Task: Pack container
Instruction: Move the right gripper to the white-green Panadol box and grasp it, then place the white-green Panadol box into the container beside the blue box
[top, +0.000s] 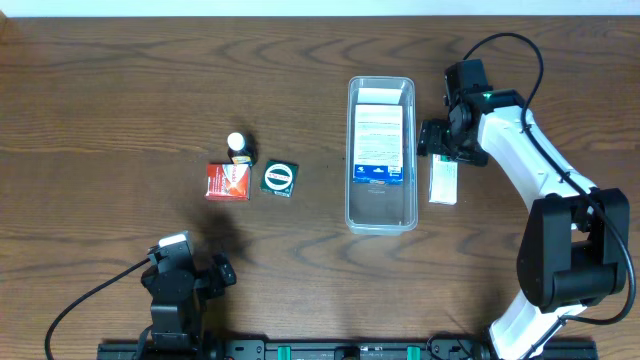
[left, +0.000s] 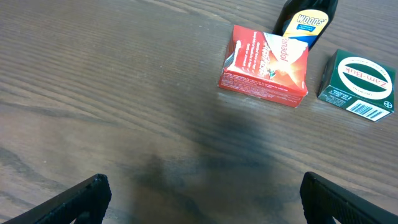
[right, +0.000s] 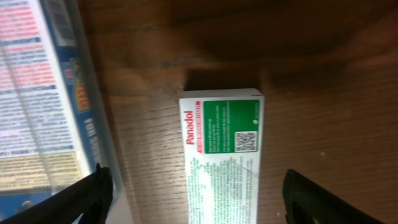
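The clear plastic container (top: 381, 155) lies lengthwise at centre right with a white and blue box (top: 379, 143) inside; its wall shows in the right wrist view (right: 93, 106). A white and green Panadol box (top: 443, 181) lies on the table just right of it, also in the right wrist view (right: 224, 155). My right gripper (right: 198, 199) is open, low over that box, its fingers either side of it, the left finger at the container wall. My left gripper (left: 202, 199) is open and empty near the front edge. A red box (top: 227, 181), a green box (top: 279, 178) and a small dark bottle (top: 238, 147) stand left of centre.
In the left wrist view the red box (left: 264, 65), green box (left: 357, 84) and bottle (left: 305, 22) lie ahead of the left gripper. The right arm (top: 530, 160) reaches in from the front edge, at the right.
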